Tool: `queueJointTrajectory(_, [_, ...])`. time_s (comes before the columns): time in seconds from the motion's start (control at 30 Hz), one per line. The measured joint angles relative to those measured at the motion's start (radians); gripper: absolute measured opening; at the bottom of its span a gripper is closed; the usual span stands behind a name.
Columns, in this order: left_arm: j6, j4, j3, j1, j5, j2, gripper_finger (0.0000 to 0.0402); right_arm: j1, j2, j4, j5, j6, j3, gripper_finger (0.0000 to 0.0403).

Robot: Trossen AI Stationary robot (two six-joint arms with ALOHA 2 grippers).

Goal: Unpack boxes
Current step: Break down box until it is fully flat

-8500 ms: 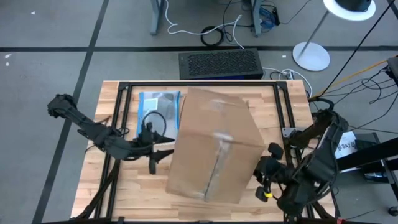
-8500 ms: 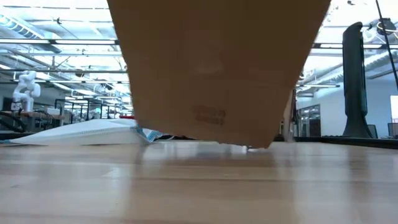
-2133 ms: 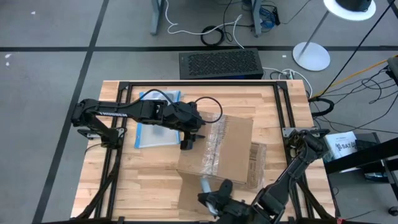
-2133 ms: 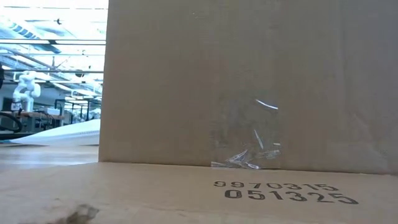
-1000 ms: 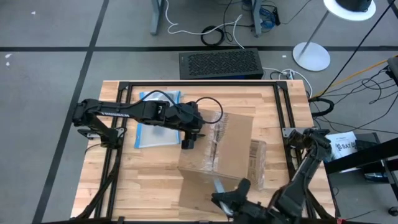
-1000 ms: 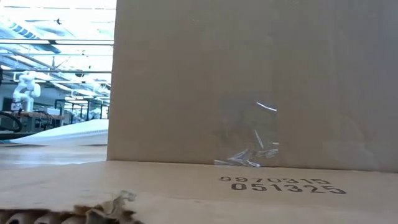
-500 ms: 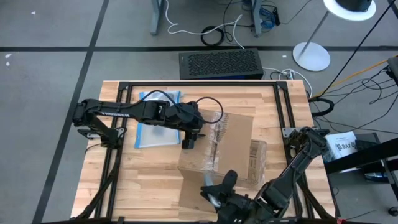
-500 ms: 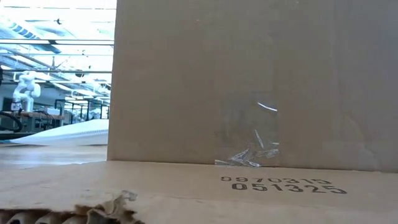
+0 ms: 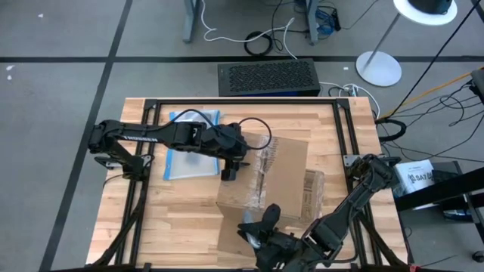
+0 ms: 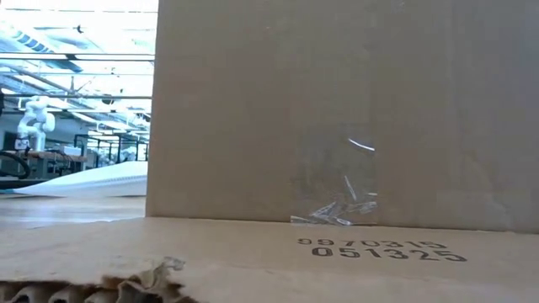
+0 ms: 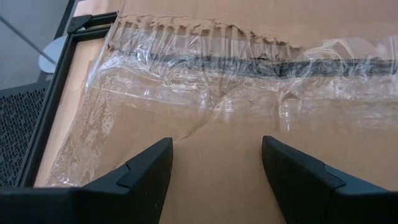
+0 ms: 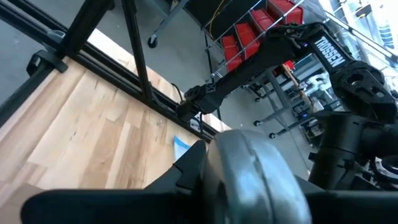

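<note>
- Left gripper (image 11: pixel 214 165): we see its fingers spread apart over the carton's (image 9: pixel 276 177) crinkled clear tape (image 11: pixel 205 81), holding nothing.
- Right gripper (image 9: pixel 253 230): near edge, at the carton's folded-down flap (image 10: pixel 253 252); we cannot tell its opening.
- Carton sits mid-table (image 9: pixel 189 219), right of a clear pouch (image 9: pixel 189 143).

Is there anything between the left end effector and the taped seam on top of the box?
Nothing visible. The left end effector hangs open directly over the box, with only bare cardboard and crinkled clear tape ahead of its fingers.
</note>
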Motion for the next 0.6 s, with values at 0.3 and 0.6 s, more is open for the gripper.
queueJointTrajectory(0.3, [0.000, -0.004, 0.001, 0.000, 0.000, 0.000, 0.0253, 0.024, 0.004, -0.089, 0.064, 0.036, 0.001, 0.0066])
queueJointTrajectory(0.6, [0.024, -0.003, 0.001, -0.005, -0.038, 0.000, 0.0244, 0.063, -0.011, -0.258, 0.129, 0.195, 0.001, 0.0066])
